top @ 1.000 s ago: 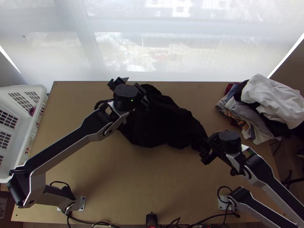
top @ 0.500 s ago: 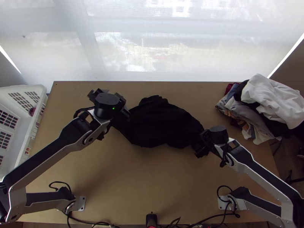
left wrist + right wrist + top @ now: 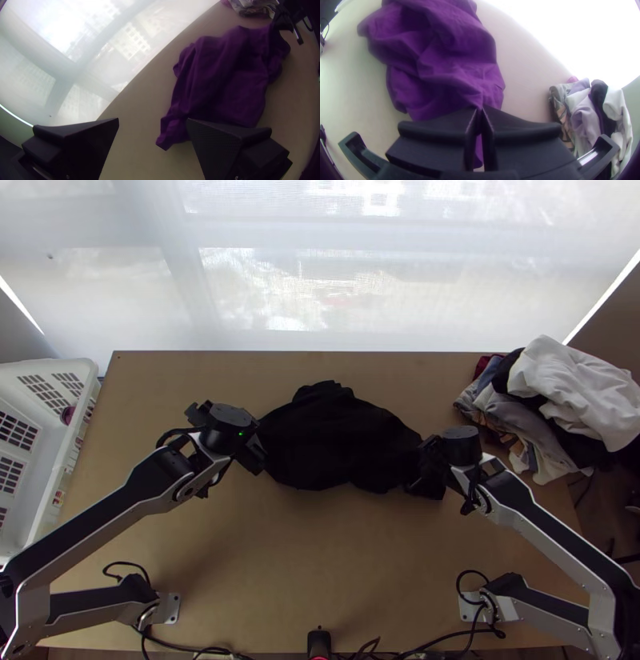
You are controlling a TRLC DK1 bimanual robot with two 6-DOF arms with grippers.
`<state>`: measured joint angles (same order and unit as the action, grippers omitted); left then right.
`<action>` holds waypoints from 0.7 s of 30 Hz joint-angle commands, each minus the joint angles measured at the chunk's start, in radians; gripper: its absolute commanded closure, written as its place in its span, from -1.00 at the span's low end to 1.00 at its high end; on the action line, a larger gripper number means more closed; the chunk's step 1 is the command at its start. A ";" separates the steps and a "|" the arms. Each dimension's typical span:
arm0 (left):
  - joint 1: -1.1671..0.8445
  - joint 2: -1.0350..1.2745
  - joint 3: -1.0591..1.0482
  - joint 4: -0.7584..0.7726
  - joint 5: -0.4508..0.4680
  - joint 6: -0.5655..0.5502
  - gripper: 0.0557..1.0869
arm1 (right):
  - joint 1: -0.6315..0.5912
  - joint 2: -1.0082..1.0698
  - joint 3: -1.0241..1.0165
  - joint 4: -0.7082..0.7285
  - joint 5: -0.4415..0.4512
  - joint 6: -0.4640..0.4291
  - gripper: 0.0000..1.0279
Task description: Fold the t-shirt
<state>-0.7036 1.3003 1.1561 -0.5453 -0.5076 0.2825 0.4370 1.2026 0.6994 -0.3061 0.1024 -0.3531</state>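
Note:
A dark t-shirt (image 3: 336,440) lies bunched on the middle of the table; it looks purple in the wrist views. At its left end is my left gripper (image 3: 232,448). In the left wrist view my left gripper (image 3: 152,121) is open, its fingers wide apart, with the shirt's narrow end (image 3: 173,131) beside one finger. My right gripper (image 3: 424,472) is at the shirt's right end. In the right wrist view my right gripper (image 3: 479,111) is shut on a pinched fold of the shirt (image 3: 446,76), and some cloth shows below the fingertips.
A pile of mixed clothes (image 3: 560,396) lies at the table's back right corner. A white basket (image 3: 40,444) stands along the left edge. Bare wooden table (image 3: 304,564) stretches in front of the shirt, and a pale curtain (image 3: 320,284) hangs behind the table.
My left gripper has moved left and toward the near edge, off the cloth's top. My right gripper has moved slightly left and up the picture. The shirt's raised upper part has sunk lower.

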 commanded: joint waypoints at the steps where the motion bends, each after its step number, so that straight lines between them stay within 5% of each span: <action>1: -0.008 0.020 -0.082 -0.097 0.110 -0.074 -0.90 | -0.012 -0.055 0.164 -0.134 -0.027 -0.043 0.95; 21: -0.093 0.353 -0.102 0.156 0.130 -0.151 -0.90 | -0.011 -0.112 0.316 -0.301 -0.030 -0.089 0.95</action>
<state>-0.7757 1.5478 1.0454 -0.4698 -0.3805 0.1520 0.4252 1.1019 0.9897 -0.5701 0.0704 -0.4282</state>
